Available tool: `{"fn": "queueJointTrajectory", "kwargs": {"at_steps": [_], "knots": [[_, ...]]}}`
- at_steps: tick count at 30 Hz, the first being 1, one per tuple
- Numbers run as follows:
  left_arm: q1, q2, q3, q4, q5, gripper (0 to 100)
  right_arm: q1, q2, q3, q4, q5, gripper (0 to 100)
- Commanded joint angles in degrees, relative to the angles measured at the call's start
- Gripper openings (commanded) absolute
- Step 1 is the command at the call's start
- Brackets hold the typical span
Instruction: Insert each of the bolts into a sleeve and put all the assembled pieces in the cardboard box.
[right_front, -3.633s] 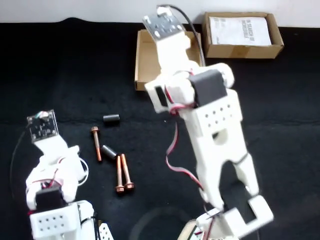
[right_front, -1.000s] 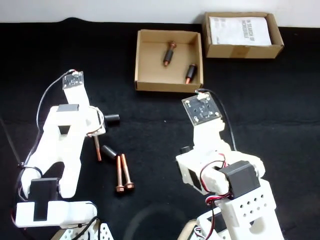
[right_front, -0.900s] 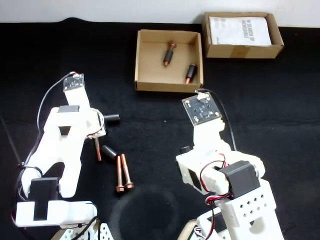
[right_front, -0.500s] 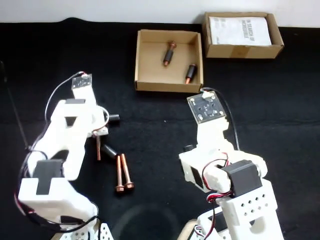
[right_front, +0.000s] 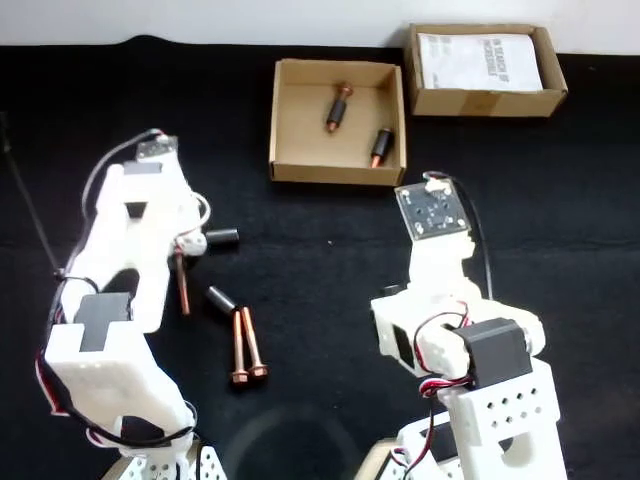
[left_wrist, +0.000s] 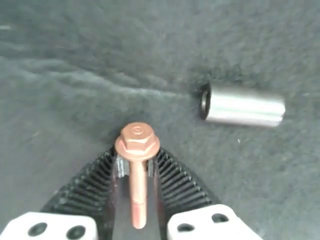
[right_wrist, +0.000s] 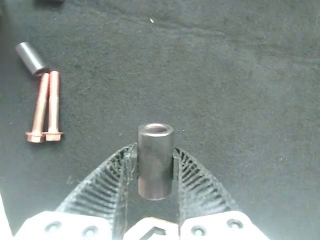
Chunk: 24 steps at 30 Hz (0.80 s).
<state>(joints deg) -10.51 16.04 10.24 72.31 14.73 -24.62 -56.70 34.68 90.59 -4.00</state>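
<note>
My left gripper (left_wrist: 137, 156) is shut on a copper bolt (left_wrist: 136, 186), whose hex head (left_wrist: 137, 140) points away from the wrist. A grey sleeve (left_wrist: 243, 105) lies on the mat just beyond it, open end toward the bolt. In the high view that bolt (right_front: 183, 283) hangs beside this sleeve (right_front: 222, 238). My right gripper (right_wrist: 155, 150) is shut on a dark sleeve (right_wrist: 155, 161), held upright with its bore showing. Another loose sleeve (right_front: 220, 300) and two bolts (right_front: 246, 346) lie side by side on the mat. The cardboard box (right_front: 296, 120) holds two assembled pieces (right_front: 339, 106).
A second cardboard box (right_front: 485, 62) with a printed sheet in it stands at the back right. The right arm (right_front: 440, 290) stands over the mat right of the loose parts. Black mat covers the table.
The left arm came forward, closed on the bolt that lay left of the loose sleeve and drew it slightly left. The right arm came back from the box and now drifts right.
</note>
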Motion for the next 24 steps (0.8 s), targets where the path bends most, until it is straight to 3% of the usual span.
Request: {"fn": "queueJointTrajectory", "kwargs": {"at_steps": [1, 9, 17, 24], "knots": [[0.1, -0.5, -9.9, 9.1, -0.1, 1, 0.7, -1.1, -0.1, -1.6, -0.4, 0.6], [0.2, -1.3, -28.9, 22.3, 0.2, 1, 0.7, -1.3, -0.1, -7.3, -6.6, 0.6], [4.1, -19.6, -34.3, 22.4, 3.2, 1, 0.0, -4.4, 4.5, -16.0, -7.7, 0.6], [8.3, -29.7, -31.1, 22.4, 3.2, 1, -4.8, -25.3, 21.4, -28.4, -7.4, 0.6]]}}
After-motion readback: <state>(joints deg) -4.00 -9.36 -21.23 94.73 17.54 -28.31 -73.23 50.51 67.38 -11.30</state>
